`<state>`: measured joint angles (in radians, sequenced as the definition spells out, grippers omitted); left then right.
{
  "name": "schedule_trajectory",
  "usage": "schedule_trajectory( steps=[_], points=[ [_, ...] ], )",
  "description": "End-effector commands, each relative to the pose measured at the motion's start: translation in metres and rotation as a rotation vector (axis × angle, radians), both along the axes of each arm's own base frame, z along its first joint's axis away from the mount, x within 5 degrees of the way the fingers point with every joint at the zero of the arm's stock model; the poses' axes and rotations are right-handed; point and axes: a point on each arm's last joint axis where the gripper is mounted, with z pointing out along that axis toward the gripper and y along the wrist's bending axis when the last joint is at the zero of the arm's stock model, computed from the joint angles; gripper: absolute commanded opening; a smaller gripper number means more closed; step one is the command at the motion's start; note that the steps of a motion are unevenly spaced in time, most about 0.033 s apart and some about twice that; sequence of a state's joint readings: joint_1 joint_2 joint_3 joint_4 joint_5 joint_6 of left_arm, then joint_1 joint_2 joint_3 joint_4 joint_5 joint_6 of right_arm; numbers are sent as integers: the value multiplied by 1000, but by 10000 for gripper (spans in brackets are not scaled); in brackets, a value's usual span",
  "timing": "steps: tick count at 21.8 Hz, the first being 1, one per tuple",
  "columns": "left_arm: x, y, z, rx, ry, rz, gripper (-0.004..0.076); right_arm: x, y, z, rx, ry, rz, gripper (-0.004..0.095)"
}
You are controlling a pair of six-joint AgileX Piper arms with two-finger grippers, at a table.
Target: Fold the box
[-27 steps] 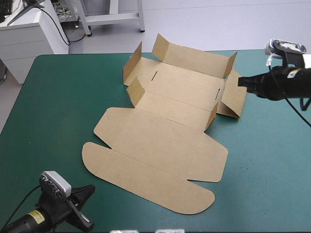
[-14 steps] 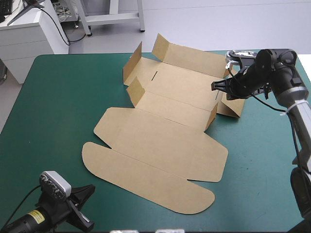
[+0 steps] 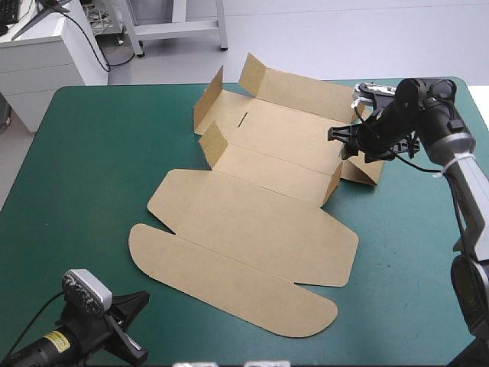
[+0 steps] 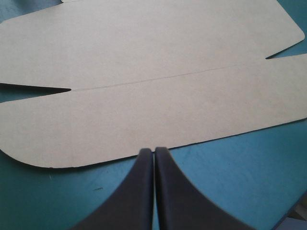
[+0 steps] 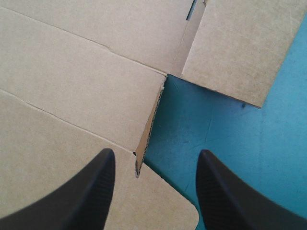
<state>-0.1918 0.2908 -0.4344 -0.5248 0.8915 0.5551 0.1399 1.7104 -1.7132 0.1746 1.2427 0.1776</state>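
Observation:
The brown box [image 3: 252, 222] lies as a cut sheet in the middle of the table, its lid panels flat toward the near edge. At the far end its back wall [image 3: 306, 92] and small corner flaps stand raised. My right gripper [image 3: 336, 142] hovers open over the box's right side. Seen from the right wrist, a raised flap edge [image 5: 149, 127] stands just ahead of the right gripper [image 5: 156, 155], between the fingers' lines, with nothing held. My left gripper [image 3: 137, 306] is shut near the table's front left corner. From the left wrist, the left gripper [image 4: 153, 152] points at the rounded lid flap [image 4: 153, 96] just ahead.
The teal-green cover [image 3: 84, 176] surrounds the box on every side. The table's right edge runs close behind my right arm [image 3: 435, 122]. The box's right side flap [image 3: 370, 157] lies on the cover under that arm.
My right arm swung in from the table's right edge to the box's right side, and its fingers have opened. The left arm and the box have not moved.

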Motion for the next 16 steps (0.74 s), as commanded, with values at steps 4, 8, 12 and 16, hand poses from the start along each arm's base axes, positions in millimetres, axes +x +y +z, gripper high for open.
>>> schedule_trajectory(
  steps=[4,8,12,16],
  points=[
    [2,-2,14,-61,-50,12,-8,2,1,7,20,-22,-21,513],
    [2,-2,14,-61,-50,12,-8,19,12,-21,114,84,-40,513],
    [2,-2,14,-61,-50,12,-8,34,19,-54,140,182,-40,510],
    [2,-2,14,-61,-50,12,-8,45,24,-80,167,253,-46,509]
  ],
)
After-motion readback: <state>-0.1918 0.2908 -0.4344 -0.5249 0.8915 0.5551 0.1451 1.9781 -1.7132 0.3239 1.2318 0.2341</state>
